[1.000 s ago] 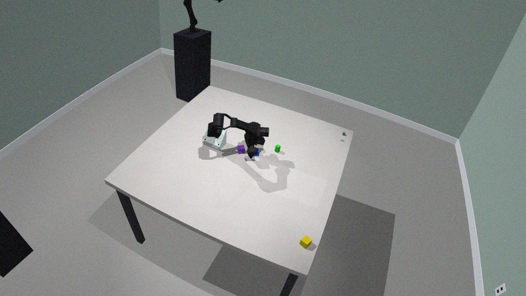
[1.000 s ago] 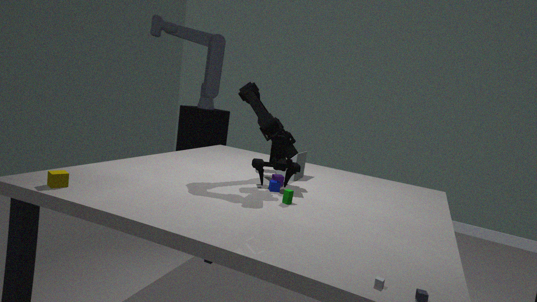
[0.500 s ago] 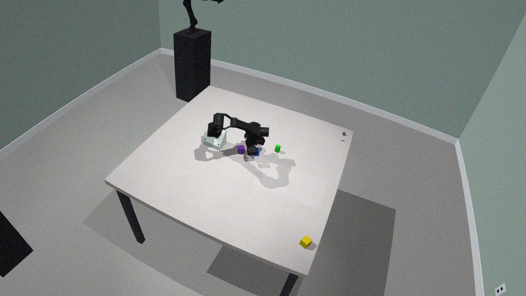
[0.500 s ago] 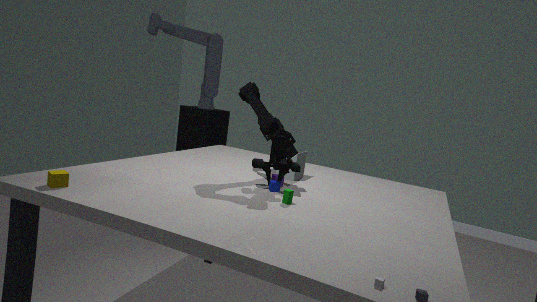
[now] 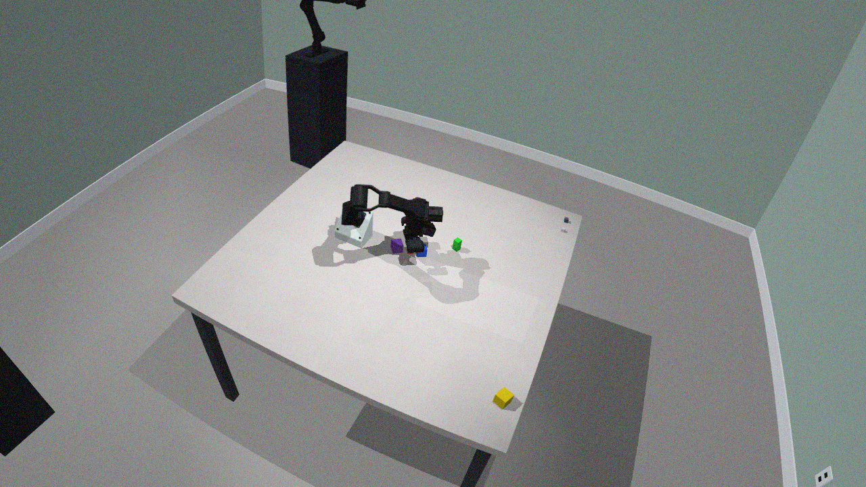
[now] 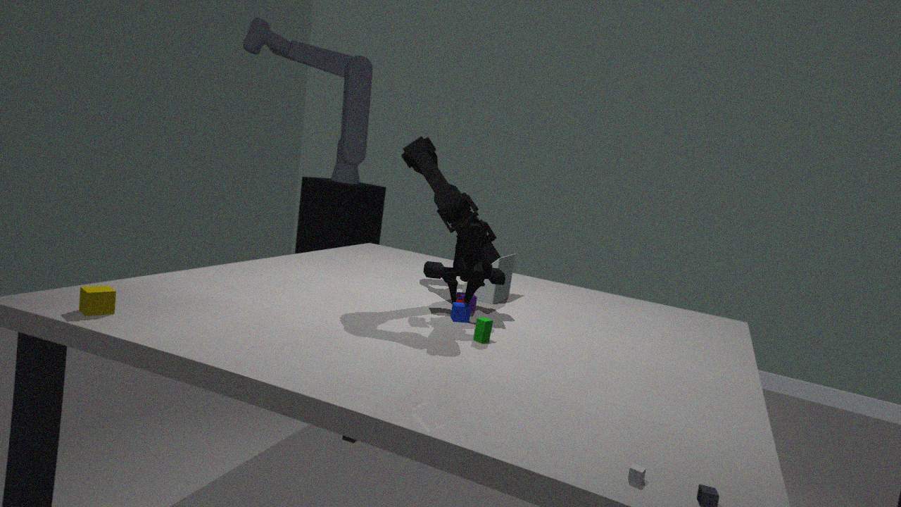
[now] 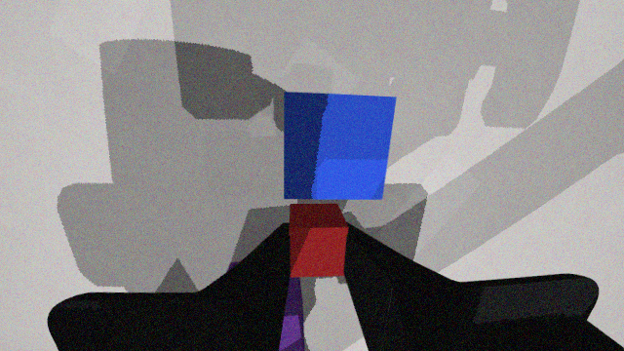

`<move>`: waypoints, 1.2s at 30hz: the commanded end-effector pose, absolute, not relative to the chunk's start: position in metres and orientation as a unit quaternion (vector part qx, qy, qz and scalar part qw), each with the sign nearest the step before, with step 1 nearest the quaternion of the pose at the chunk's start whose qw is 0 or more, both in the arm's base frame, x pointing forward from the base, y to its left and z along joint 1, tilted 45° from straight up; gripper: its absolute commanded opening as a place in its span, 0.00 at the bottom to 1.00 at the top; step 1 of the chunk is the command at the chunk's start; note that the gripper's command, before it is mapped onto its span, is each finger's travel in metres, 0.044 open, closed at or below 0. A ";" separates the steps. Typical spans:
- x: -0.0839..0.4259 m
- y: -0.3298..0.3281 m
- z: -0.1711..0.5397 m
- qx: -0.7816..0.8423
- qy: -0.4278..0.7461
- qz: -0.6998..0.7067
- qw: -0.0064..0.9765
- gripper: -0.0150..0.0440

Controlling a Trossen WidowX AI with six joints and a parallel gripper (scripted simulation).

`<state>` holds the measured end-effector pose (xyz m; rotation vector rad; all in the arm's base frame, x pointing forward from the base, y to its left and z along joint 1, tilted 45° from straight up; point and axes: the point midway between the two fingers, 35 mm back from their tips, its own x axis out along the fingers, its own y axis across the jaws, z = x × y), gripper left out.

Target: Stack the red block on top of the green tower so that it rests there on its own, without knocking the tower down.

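Observation:
My gripper (image 6: 461,301) (image 7: 314,231) is shut on the red block (image 7: 319,251), a small cube with one finger on each side. In the top and exterior views the fingers and the blue block hide most of it. It is at or just above the table; I cannot tell whether it touches. The green tower (image 5: 457,244) (image 6: 483,330) is narrow and upright. It stands apart from the gripper, to its right in the top view, and nothing is on top of it. It is not in the wrist view.
A larger blue block (image 5: 421,253) (image 6: 460,313) (image 7: 361,132) stands close beside the red block, towards the tower. A purple block (image 5: 396,246) (image 7: 292,327) is close on the base side. A yellow block (image 5: 503,398) (image 6: 97,301) and two small cubes, white (image 6: 636,474) and dark (image 6: 707,494), lie far off.

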<state>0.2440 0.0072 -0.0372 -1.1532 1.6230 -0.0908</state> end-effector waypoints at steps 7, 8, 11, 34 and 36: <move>0.244 0.044 -0.002 -0.483 0.678 -0.037 0.553 0.25; 0.244 0.047 0.001 -0.483 0.678 -0.037 0.553 0.25; 0.243 0.057 0.011 -0.483 0.678 -0.036 0.553 0.25; 0.253 0.095 0.036 -0.483 0.678 -0.036 0.553 0.25; 0.258 0.100 0.035 -0.483 0.678 -0.036 0.553 0.25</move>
